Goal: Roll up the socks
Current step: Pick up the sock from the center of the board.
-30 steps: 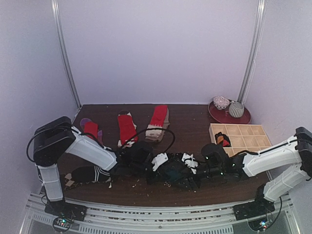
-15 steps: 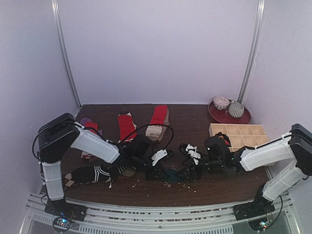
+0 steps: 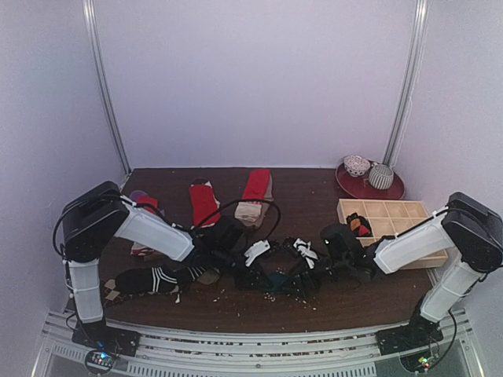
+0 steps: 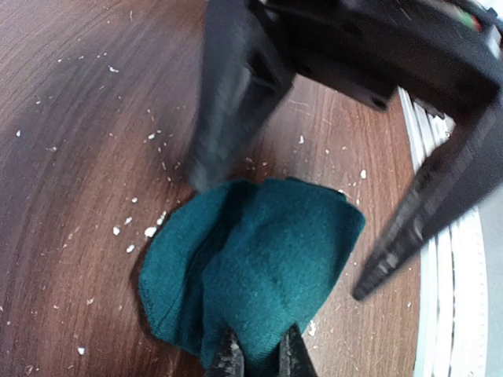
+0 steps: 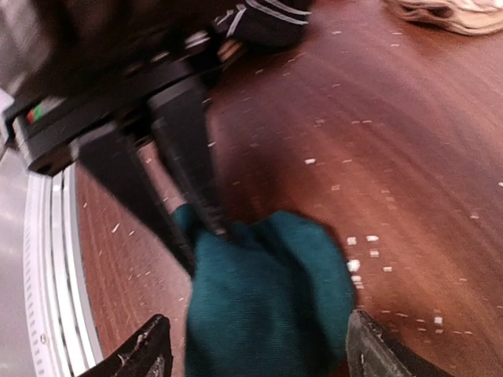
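At the near middle of the tabletop (image 3: 314, 196), the left end effector (image 4: 258, 355) was pressed together on a fold of the dark teal sock (image 4: 251, 267), which lay bunched in a loose mound on the wood. The right end effector (image 5: 259, 349) was spread wide, one finger on either side of the same mound, and closely faced the left one. White crumbs (image 4: 149, 232) were scattered around the sock. To the left, a black-and-white striped sock (image 3: 153, 279) lay flat near the front edge. Farther back, two red-and-beige socks (image 3: 203, 203) and a red-and-purple sock (image 3: 144, 206) were laid out lengthwise. At the right, a wooden compartment tray (image 3: 385, 202) held a black-and-orange bundle (image 3: 358, 225) at its left end, and a red plate (image 3: 365, 191) stood behind it.
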Action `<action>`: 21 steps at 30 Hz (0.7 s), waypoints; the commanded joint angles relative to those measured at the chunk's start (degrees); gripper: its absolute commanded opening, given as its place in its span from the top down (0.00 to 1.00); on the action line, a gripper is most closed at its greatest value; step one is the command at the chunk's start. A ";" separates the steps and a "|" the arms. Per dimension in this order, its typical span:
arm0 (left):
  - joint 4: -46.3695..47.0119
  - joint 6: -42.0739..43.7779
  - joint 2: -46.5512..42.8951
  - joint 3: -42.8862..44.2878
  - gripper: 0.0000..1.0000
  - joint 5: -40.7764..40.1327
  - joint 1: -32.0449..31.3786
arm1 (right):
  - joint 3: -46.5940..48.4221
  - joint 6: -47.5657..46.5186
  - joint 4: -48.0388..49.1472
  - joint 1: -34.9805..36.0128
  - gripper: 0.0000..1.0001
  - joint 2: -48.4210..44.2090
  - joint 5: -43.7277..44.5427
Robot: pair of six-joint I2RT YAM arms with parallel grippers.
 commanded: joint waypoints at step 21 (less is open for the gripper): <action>-21.59 1.36 7.00 -3.12 1.00 -6.05 -0.88 | -5.00 12.28 7.20 -2.98 0.31 6.26 -8.29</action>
